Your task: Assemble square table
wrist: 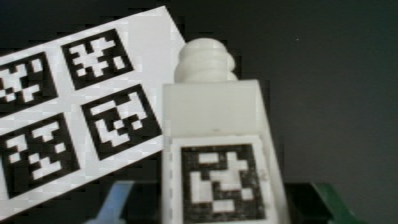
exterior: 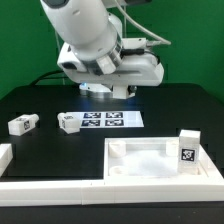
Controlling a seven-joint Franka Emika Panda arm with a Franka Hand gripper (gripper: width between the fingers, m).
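Front rail (exterior: 90,186) runs along the near table edge. 2nd rail (exterior: 5,155) is at the exterior view's left edge. Table top (exterior: 150,165) sits just behind the front rail, rim up, toward the exterior view's right, with hardly any gap between them.

Standing leg (exterior: 187,150) is upright at the top's right rim, tag facing the camera. Can't tell if it's inside the rim or on it.

Behind the top is a strip of bare black table. Past that, 2 legs lie loose: left leg (exterior: 22,124) and middle leg (exterior: 68,123), apart from each other. Middle leg is just beside the marker board (exterior: 105,120).

Gripper (exterior: 97,90) hangs over the marker board, jaws part-closed on the held leg (wrist: 217,140), 1 jaw each side. Threaded tip (wrist: 210,60) points away from the wrist.

Count: 4 legs, 1 top, 3 rails, 1 marker board.
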